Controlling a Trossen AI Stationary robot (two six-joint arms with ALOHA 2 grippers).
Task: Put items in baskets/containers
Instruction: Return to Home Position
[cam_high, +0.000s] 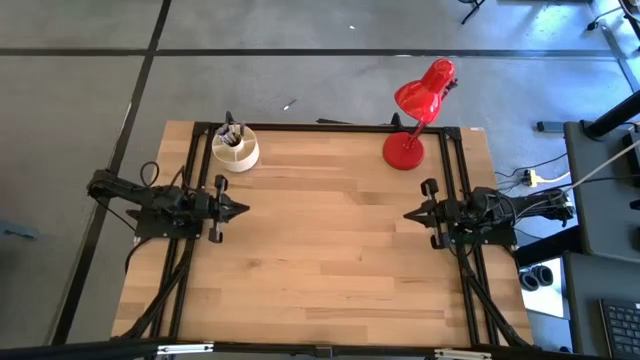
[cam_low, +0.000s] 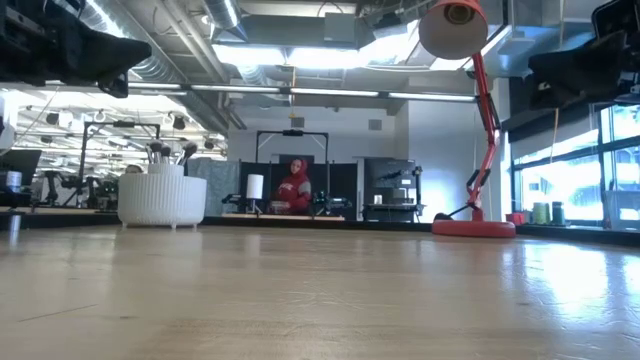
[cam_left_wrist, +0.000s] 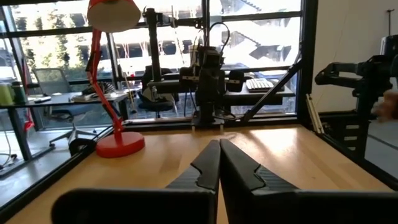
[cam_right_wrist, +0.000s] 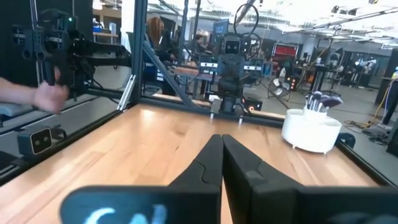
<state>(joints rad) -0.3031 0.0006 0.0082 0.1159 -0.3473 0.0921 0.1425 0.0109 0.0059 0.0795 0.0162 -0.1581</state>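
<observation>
The cream-white cup (cam_high: 236, 151) stands on its base at the table's far left, with several dark-handled makeup brushes (cam_high: 231, 132) standing upright in it, heads up. It also shows in the low view (cam_low: 161, 199) and the right wrist view (cam_right_wrist: 310, 129). No brush lies on the table. My left gripper (cam_high: 243, 209) is shut and empty at the table's left side, pointing toward the middle. My right gripper (cam_high: 408, 214) is shut and empty at the right side, pointing toward the middle.
A red desk lamp (cam_high: 405, 150) stands on its round base at the table's far right, its head (cam_high: 425, 92) leaning past the far edge. The wooden tabletop (cam_high: 330, 250) lies bare between the two grippers. A person's hand (cam_right_wrist: 46, 96) shows beyond the table.
</observation>
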